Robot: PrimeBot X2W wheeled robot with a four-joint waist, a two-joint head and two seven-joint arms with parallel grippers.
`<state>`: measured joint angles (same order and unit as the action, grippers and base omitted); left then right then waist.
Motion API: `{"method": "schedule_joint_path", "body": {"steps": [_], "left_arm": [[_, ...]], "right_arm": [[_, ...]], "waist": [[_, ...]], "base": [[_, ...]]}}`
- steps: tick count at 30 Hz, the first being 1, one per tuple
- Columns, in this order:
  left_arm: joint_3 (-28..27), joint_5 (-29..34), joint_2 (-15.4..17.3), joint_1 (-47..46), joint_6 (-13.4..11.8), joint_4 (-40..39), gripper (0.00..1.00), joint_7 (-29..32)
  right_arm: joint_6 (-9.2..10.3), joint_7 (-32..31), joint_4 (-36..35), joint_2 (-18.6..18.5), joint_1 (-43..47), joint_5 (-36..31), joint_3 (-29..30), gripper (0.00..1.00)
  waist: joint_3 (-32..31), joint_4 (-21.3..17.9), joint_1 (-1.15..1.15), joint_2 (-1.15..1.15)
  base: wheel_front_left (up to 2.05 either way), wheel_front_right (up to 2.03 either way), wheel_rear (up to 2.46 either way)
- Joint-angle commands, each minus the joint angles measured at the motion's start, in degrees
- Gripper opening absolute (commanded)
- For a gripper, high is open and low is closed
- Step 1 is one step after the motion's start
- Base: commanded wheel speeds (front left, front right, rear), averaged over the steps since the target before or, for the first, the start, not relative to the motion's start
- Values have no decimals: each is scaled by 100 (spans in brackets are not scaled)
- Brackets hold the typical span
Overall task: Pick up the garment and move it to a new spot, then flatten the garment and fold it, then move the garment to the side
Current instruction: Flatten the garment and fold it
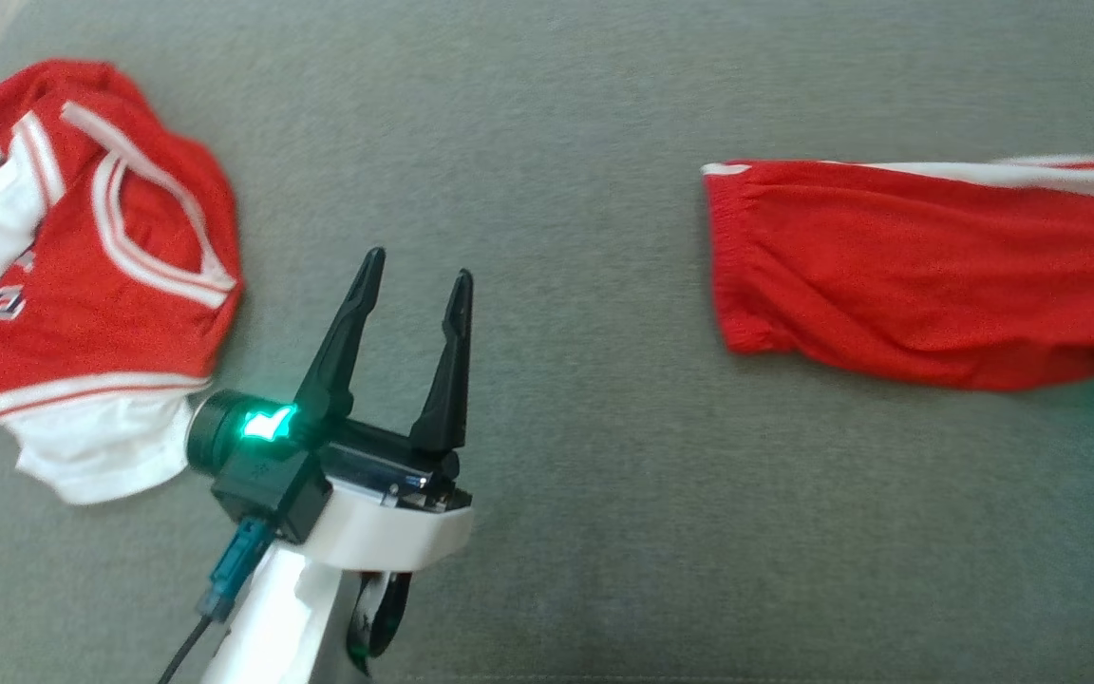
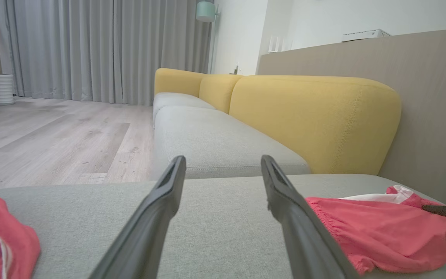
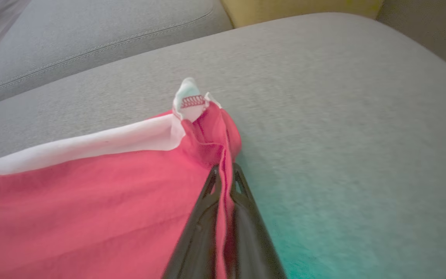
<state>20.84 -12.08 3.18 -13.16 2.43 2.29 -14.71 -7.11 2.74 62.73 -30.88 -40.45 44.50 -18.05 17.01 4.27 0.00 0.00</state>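
Note:
The garment is a pair of red shorts with a white side stripe. It lies on the grey cushion at the right, running past the head view's right edge. My right gripper is shut on a fold at the garment's red edge, near a white corner. In the left wrist view the garment sits at the lower right, and a dark finger of the right gripper touches its far end. My left gripper hovers open left of centre, apart from the shorts, with nothing between its fingers.
A crumpled red and white jersey lies at the left of the cushion, close to my left wrist. Beyond the cushion stand a yellow backrest, a second grey seat, wooden floor and grey curtains.

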Motion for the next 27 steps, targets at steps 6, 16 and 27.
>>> {"method": "schedule_joint_path", "body": {"steps": [6, 16, 27], "left_arm": [[-293, 6, -17, 102, 73, -216, 100, -29], [-235, -114, -28, 284, 169, -216, 100, -29], [-71, -312, -29, 312, 72, -250, 100, -29]], "right_arm": [[-37, 308, -255, -326, 184, 135, -42, 0], [-37, 312, -2171, 238, -9, 484, -603, 0], [-37, -112, -3127, 1426, 531, 55, -1524, 100]], "waist": [[-268, -406, 0, 0], [-642, -482, 0, 0], [-747, -121, 0, 0]], "base": [[0, 0, 0], [0, 0, 0], [0, 0, 0]]}}
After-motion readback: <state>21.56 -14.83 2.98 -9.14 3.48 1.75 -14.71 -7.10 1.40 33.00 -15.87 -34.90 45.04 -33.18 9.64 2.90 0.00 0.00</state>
